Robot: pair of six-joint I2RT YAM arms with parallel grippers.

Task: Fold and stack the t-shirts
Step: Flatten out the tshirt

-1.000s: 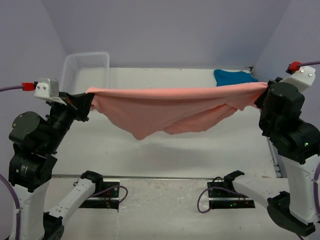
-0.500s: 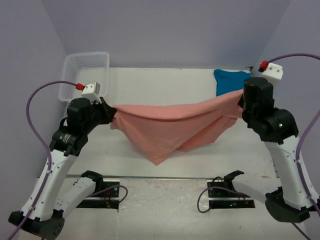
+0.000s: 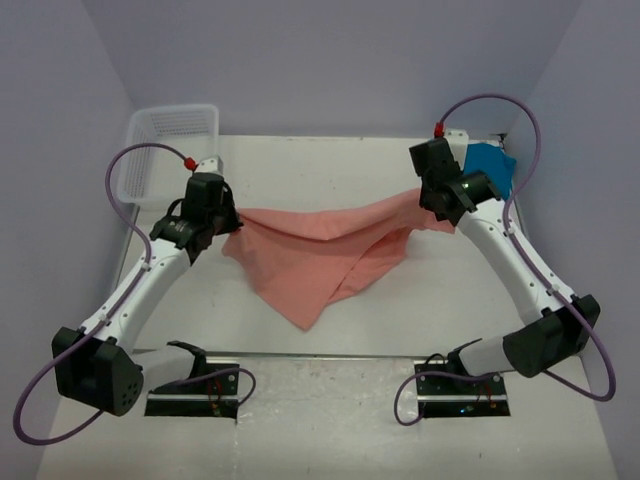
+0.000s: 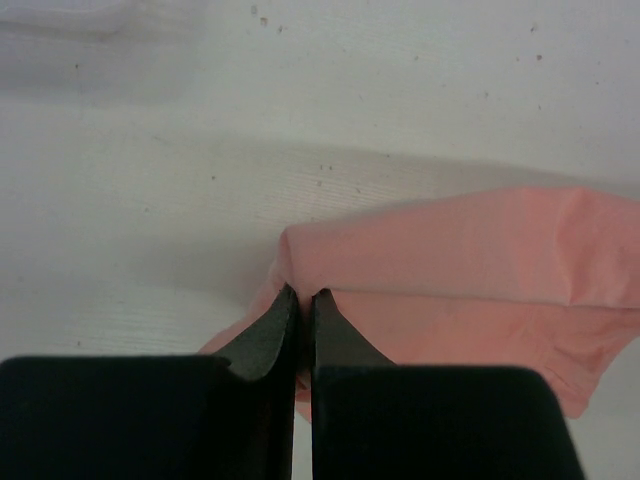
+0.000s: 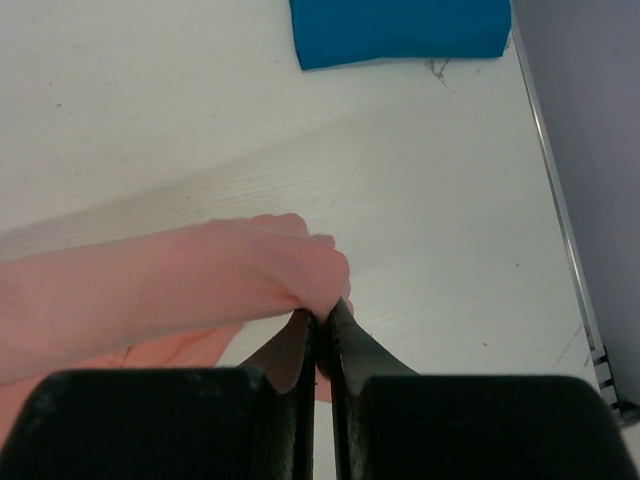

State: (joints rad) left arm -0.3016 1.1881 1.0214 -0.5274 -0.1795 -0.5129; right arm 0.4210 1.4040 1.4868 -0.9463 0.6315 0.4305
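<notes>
A salmon-pink t-shirt (image 3: 320,250) hangs stretched between both arms over the middle of the table, its lower part sagging to a point toward the front. My left gripper (image 3: 232,222) is shut on the shirt's left edge; the left wrist view shows pink cloth (image 4: 450,280) pinched at the tips of that gripper (image 4: 303,293). My right gripper (image 3: 428,200) is shut on the right edge, with bunched cloth (image 5: 200,280) at its tips (image 5: 322,314). A folded teal-blue t-shirt (image 3: 493,167) lies flat at the back right corner, also seen in the right wrist view (image 5: 400,28).
A white mesh basket (image 3: 165,145) stands at the back left corner. The table's right edge (image 5: 555,190) runs close beside the right gripper. Purple walls enclose the back and sides.
Both arms have swung away from the camera and lowered, carrying the pink shirt toward the table. The shirt, first taut and high, now sags lower with its hem close to the surface.
</notes>
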